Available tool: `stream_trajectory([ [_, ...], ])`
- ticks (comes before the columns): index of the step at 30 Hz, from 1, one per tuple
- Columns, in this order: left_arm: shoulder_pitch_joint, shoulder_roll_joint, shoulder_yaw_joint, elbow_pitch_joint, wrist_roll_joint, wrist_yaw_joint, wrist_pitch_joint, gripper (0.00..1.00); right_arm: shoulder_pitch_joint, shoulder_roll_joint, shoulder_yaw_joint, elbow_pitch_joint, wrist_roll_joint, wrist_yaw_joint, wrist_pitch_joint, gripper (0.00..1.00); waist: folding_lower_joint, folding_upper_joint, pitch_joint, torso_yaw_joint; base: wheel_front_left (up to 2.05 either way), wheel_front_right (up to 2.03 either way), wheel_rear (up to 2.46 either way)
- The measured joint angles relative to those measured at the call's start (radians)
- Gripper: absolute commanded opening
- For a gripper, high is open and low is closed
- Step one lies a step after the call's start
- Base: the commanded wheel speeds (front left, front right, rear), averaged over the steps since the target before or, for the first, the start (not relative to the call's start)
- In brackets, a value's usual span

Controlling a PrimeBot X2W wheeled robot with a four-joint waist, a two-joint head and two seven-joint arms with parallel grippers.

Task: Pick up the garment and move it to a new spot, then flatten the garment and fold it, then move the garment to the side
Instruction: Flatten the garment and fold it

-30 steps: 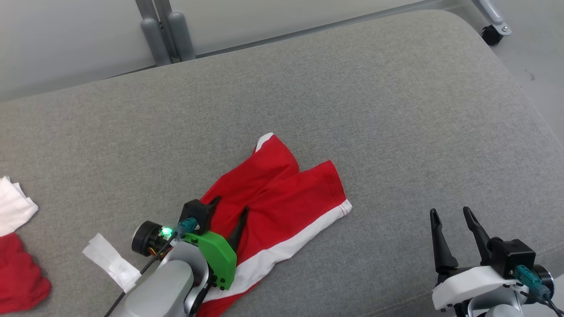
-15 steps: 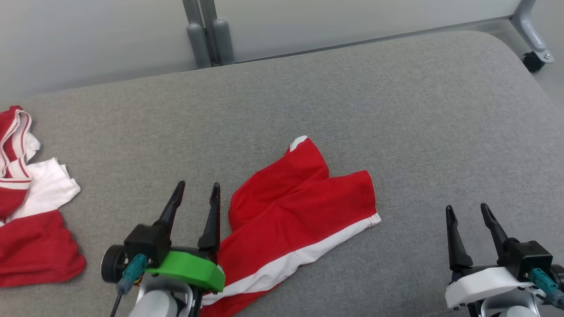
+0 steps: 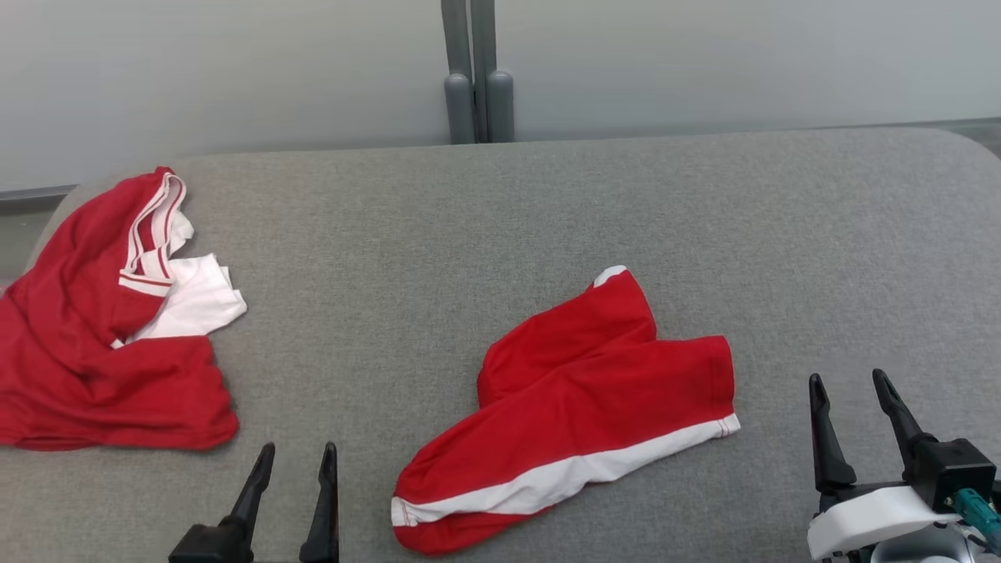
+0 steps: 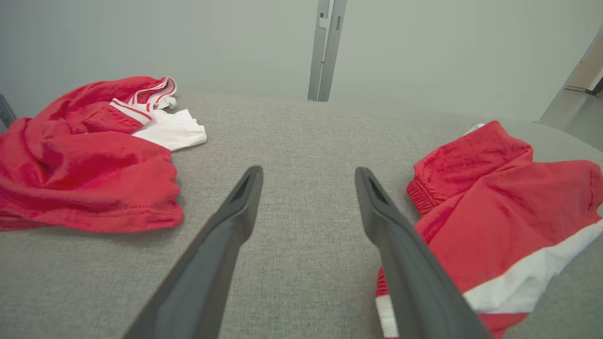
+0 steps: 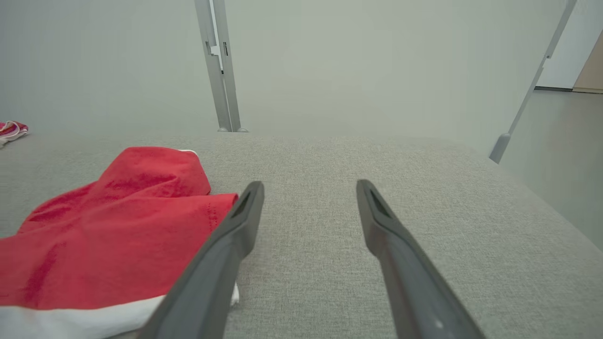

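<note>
1. One red garment [image 3: 579, 407] w/ white stripe, rumpled, lying mid grey cushion [image 3: 547, 203].
2. Just right of left gripper [image 3: 298, 452], left of right gripper [image 3: 848, 379], touching neither.
3. Both w/ fingers apart, empty.

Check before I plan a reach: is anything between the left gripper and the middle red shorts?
Nothing visible: bare cushion separates the open left gripper from the red shorts; the other pile lies farther left.

i seem to be in a bare test room or lab, not a home: a wide grey fabric-covered bench [image 3: 547, 203] stands against plain pale partition panels [image 3: 235, 70] joined by grey metal posts [image 3: 473, 94], with smooth grey floor [image 5: 556, 155] alongside.
</note>
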Motion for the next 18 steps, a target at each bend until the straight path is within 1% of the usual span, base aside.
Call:
stream_trajectory([
  [5, 0.032, -0.010, 0.077, 0.049, 0.037, -0.026, 0.000, 1.00, 0.010, 0.005, 0.023, 0.011, -0.005, 0.000, 0.000, 1.00, 0.0000, 0.0000, -0.027, 0.031, 0.00, 0.00, 0.00],
  [9, 0.032, -0.024, 0.142, 0.051, 0.058, -0.034, 0.000, 1.00, 0.017, 0.010, 0.036, 0.019, -0.007, 0.000, 0.000, 1.00, 0.0000, 0.0000, -0.038, 0.041, 0.00, 0.00, 0.00],
  [13, 0.032, -0.034, 0.167, 0.064, 0.072, -0.040, 0.000, 1.00, 0.029, 0.015, 0.052, 0.032, -0.007, 0.000, 0.000, 1.00, 0.0000, 0.0000, -0.038, 0.035, 0.00, 0.00, 0.00],
  [18, 0.029, -0.041, 0.175, 0.074, 0.082, -0.044, 0.000, 1.00, 0.029, 0.019, 0.064, 0.041, -0.007, 0.000, 0.000, 1.00, 0.0000, 0.0000, -0.034, 0.020, 0.00, 0.00, 0.00],
])
